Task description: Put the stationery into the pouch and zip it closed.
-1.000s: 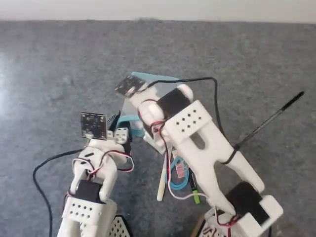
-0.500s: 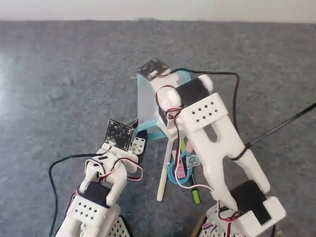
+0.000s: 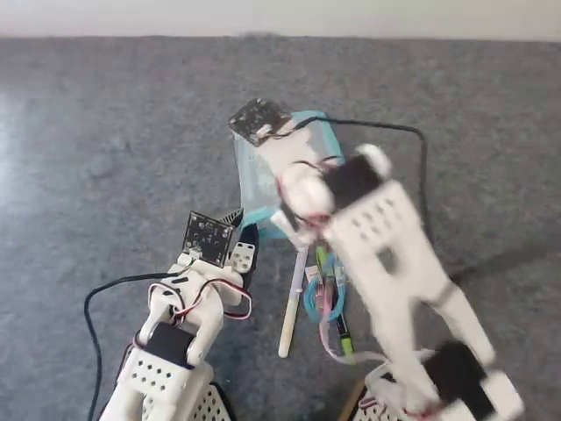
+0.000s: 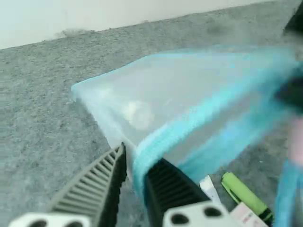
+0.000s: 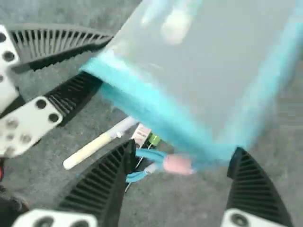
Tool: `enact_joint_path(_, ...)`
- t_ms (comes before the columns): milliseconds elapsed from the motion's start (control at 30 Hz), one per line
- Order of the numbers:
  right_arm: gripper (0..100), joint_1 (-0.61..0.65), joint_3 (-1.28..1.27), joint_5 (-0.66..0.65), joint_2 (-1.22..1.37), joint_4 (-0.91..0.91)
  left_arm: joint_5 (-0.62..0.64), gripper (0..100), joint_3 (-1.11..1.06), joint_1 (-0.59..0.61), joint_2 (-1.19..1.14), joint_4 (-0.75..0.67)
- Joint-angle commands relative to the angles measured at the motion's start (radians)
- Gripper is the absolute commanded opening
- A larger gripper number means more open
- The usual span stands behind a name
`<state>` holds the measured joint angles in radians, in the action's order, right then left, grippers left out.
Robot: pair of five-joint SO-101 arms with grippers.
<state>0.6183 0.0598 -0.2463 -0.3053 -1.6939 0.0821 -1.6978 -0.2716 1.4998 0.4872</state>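
- The left fingers (image 4: 106, 187) are pinching the blue edge of the pouch (image 4: 189, 99).
- The right fingers (image 5: 106, 182) are standing wide apart around a pouch corner.
- The pens (image 3: 320, 294) are lying on the surface (image 3: 105, 132) below them.

My left arm (image 3: 162, 373) and right arm (image 3: 386, 250) are white plastic with black motors (image 3: 164, 344), red-and-white wires (image 3: 230, 300) and black cables (image 3: 379, 126); the left gripper (image 4: 137, 158) has ribbed black fingers (image 4: 102, 182).

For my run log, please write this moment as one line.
left gripper: shut on pouch edge | right gripper: open | stationery: some in pouch, rest on table
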Motion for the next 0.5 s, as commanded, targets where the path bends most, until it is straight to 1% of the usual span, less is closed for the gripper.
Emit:
enact_joint_path(0, 31.6, 0.004, -0.068, -0.109, -0.285, 0.004, 0.018, 1, 0.053, 0.009, 0.012, -0.012)
enact_joint_path(100, 31.4, 0.004, -0.259, -0.161, -0.472, 0.016, 0.055, 1, 0.09, 0.064, 0.006, 0.0)
enact_joint_path(233, 31.4, -0.002, -0.6, -0.17, -0.645, 0.087, 0.091, 1, 0.116, 0.169, 0.009, 0.012)
enact_joint_path(367, 31.4, -0.002, -0.87, -0.166, -0.688, 0.189, 0.107, 1, 0.136, 0.272, 0.008, 0.014)
enact_joint_path(467, 31.4, -0.002, -0.961, -0.164, -0.662, 0.251, 0.107, 1, 0.145, 0.341, 0.008, 0.014)
